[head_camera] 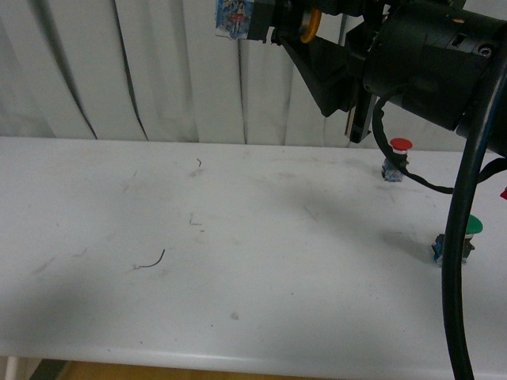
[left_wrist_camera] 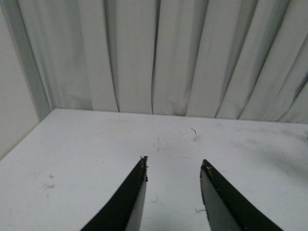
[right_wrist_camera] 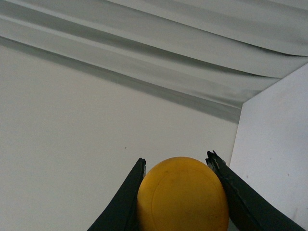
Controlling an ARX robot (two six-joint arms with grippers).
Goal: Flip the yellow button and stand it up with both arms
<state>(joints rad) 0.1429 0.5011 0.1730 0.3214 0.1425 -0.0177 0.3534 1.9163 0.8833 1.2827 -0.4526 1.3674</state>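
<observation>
Our right claw point(right_wrist_camera: 176, 159) is squeezed tight on the yellow button point(head_camera: 273, 20), high in the air above the table point(head_camera: 158, 317). The round cap point(right_wrist_camera: 182, 197) sits snug inside the claw, touching both sides. Our left claw point(left_wrist_camera: 174, 162) is partly open with nothing in it, over the table.

We think the job now is to pass the button over so it can be turned. To do this well, we bring the left claw up to the blue end point(head_camera: 235, 17), which sticks out past the right claw's tips. We close on it firmly first. Only then do we let the right claw loosen, or the button may drop.

The button's long way runs straight out from the right claw, about level. Its cap looks back at the wrist and its blue end points away from the tips, so it is not yet standing
</observation>
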